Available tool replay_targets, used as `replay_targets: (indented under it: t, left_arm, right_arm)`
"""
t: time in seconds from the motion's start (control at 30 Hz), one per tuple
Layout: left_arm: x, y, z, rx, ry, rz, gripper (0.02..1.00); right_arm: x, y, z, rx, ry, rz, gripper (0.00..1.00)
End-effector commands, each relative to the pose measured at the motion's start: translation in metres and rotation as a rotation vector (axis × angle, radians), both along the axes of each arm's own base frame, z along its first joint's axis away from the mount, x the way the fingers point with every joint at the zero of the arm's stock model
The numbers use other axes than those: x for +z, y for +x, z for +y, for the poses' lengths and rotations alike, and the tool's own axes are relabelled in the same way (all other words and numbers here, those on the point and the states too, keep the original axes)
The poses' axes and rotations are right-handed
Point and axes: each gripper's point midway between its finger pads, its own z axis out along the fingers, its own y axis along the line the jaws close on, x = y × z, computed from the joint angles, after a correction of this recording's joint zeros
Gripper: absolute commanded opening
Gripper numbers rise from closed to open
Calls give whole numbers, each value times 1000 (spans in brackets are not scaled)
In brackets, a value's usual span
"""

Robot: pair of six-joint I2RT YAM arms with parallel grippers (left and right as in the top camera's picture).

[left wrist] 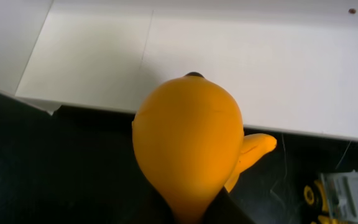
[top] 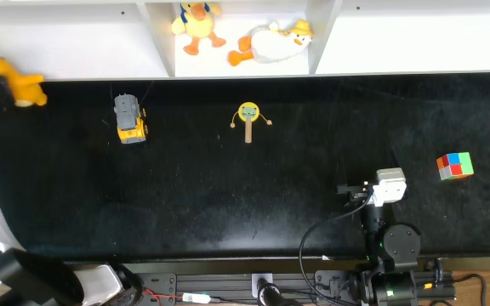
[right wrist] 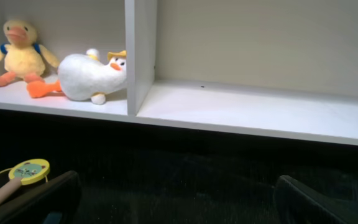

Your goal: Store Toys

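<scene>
Top view. The orange toy (top: 15,85) is at the far left, by the left arm, straddling the front edge of the white shelf (top: 100,51). Judged step: placing this toy in the shelf's left compartment. The middle compartment already holds a yellow duck (top: 196,21) and a white goose (top: 270,42). A toy truck (top: 130,117), a rattle (top: 247,119) and a colour cube (top: 454,166) lie well apart on the table (top: 228,195), not yet stored.

Left wrist view. The left fingers (left wrist: 232,210) are closed on the orange toy, which bulges up between them. Two dark fingers show at the toy's base. The bare shelf floor lies directly ahead, and the truck is off to one side on the table.
- To do it well: carry the toy fully past the shelf lip before lowering it.
- Set it deep enough that its rounded body cannot roll back out.
- Release only once it rests on the floor, then draw straight back.
- The grip looks low on a smooth, round body, so a slip is possible. Move gently.

Right wrist view. The right fingers (right wrist: 48,193) are spread wide and hold nothing. They are well above the table, facing the shelf.

Surface. The table has a black, slightly fuzzy cover with faint scuffs. The shelf is white and smooth, with upright dividers and a plain back wall. Cables and mounts run along the near edge.
</scene>
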Motion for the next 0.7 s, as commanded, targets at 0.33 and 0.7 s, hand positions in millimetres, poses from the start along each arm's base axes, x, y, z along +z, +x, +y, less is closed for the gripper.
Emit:
replay_targets:
  t: [0.33,0.7]
  left_arm:
    - [36,40,-22,57,70,-129,51]
    - [9,49,-8,112,103,-62,45]
  right_arm:
    - [-3,0,-1,-4,12,-1,993]
    - [-3,0,-1,-4,11,-1,993]
